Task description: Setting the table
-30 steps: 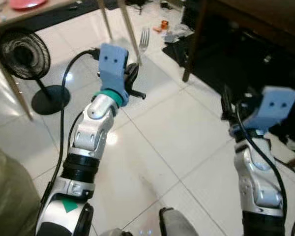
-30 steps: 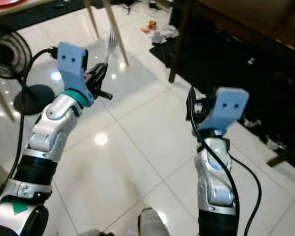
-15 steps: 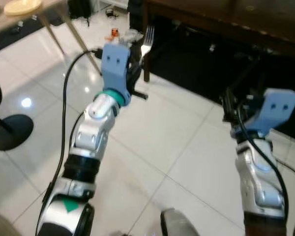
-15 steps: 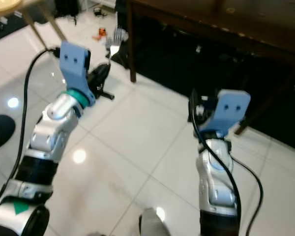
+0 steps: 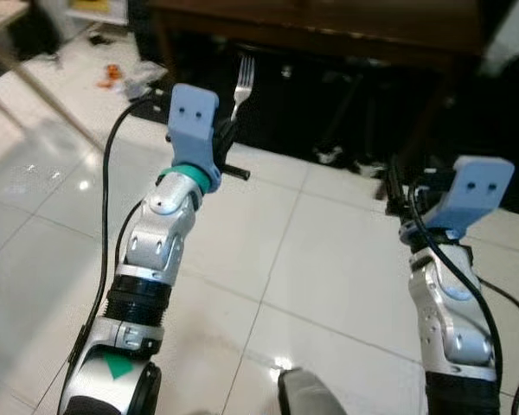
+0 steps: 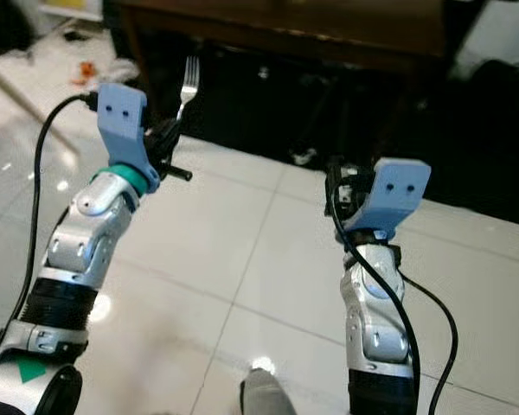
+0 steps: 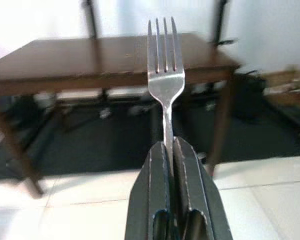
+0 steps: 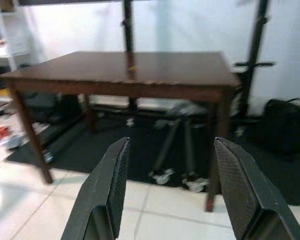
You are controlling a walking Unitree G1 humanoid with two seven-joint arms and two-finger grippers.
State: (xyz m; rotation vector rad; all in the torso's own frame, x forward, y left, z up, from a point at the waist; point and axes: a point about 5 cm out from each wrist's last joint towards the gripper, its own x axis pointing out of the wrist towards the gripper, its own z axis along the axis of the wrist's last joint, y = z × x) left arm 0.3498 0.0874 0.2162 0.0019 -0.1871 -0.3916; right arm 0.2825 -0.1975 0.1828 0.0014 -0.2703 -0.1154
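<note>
Two claws up over the white tile floor (image 5: 329, 259), left gripper (image 7: 170, 150) pinched tight on a fork (image 7: 164, 75), tines up, right gripper (image 8: 170, 165) spread wide, empty, dark wooden table (image 8: 135, 70) ahead

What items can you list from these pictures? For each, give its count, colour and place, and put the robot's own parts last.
Silver metal fork: one, silver, upright, tines up, in the left tool.
Dark brown wooden table: one, brown, ahead of the robot.
Glossy white tiled floor: one, white, under both arms.
Small orange object: one, orange, on the floor, far left; blurred.
Black bag: one, black, on the floor beside the table.
Left tool: one, black, shut on the fork's handle.
Right tool: one, black, open, holding nothing, facing the table.
</note>
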